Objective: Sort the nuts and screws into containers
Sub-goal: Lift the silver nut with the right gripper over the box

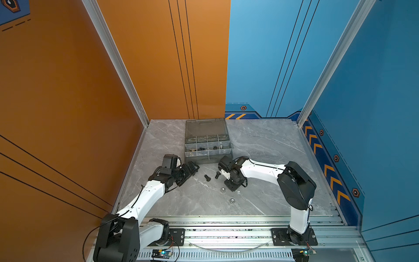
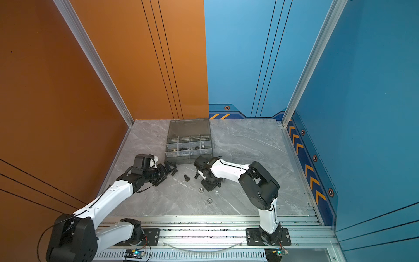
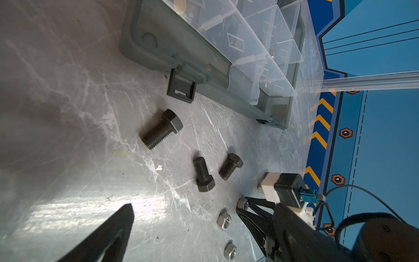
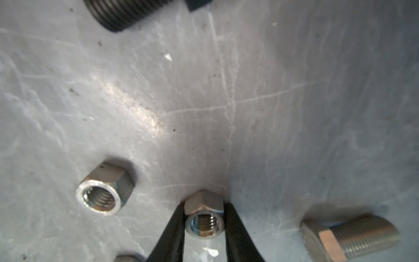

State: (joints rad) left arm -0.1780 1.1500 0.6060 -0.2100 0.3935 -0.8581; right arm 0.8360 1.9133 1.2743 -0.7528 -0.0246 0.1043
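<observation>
Right gripper pinches a silver nut on the table, fingers against both flats. Second nut just beside it, silver bolt on the other side. Three black bolts lie between the grippers. Left gripper wide open, empty, near the organiser case.

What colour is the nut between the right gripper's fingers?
The nut is shiny silver, seen best in the right wrist view.

Black bolts are seen scattered near the organiser case; three silver nuts are laid farther from it.
</observation>
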